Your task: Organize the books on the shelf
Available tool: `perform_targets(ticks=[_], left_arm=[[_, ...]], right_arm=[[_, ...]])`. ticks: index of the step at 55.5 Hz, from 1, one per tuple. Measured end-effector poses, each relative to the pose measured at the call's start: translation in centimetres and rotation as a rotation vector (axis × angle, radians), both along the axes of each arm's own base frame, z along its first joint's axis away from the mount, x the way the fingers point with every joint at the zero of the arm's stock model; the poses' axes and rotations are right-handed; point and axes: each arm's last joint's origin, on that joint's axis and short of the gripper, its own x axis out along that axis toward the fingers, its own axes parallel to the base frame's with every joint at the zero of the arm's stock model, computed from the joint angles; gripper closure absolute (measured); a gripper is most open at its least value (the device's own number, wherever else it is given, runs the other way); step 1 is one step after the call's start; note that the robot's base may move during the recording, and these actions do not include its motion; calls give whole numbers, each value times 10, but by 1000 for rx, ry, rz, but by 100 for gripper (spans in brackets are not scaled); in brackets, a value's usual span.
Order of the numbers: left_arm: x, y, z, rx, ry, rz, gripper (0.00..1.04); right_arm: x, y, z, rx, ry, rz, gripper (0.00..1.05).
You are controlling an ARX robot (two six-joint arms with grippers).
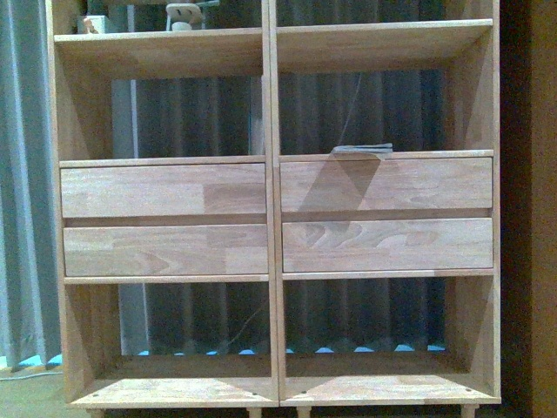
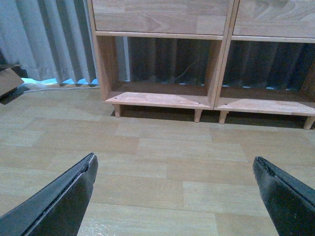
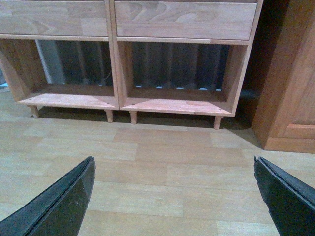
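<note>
The light wood shelf [image 1: 270,174] fills the front view, with two columns of open compartments and four plain drawer fronts. A thin stack of books [image 1: 362,150] lies flat in the right middle compartment, just above the upper right drawer; only its grey-blue edge shows. Neither arm shows in the front view. My left gripper [image 2: 174,191] is open and empty, low over the wood floor facing the shelf's bottom left compartment [image 2: 157,69]. My right gripper [image 3: 172,191] is open and empty over the floor, facing the bottom right compartment [image 3: 179,73].
Small objects [image 1: 178,16] stand on the top left shelf board. Grey curtains [image 1: 26,174] hang left of and behind the unit. A brown wooden cabinet [image 3: 290,73] stands to the shelf's right. A cardboard piece [image 2: 9,81] lies on the floor at the left.
</note>
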Motion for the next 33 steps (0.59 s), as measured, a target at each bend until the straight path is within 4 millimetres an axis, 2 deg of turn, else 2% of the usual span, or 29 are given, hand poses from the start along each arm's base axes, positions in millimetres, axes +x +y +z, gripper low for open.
perform_targets(ticks=[33], left_arm=[[0, 0, 0, 0, 0, 0, 7]], right_arm=[[0, 0, 0, 0, 0, 0, 7]])
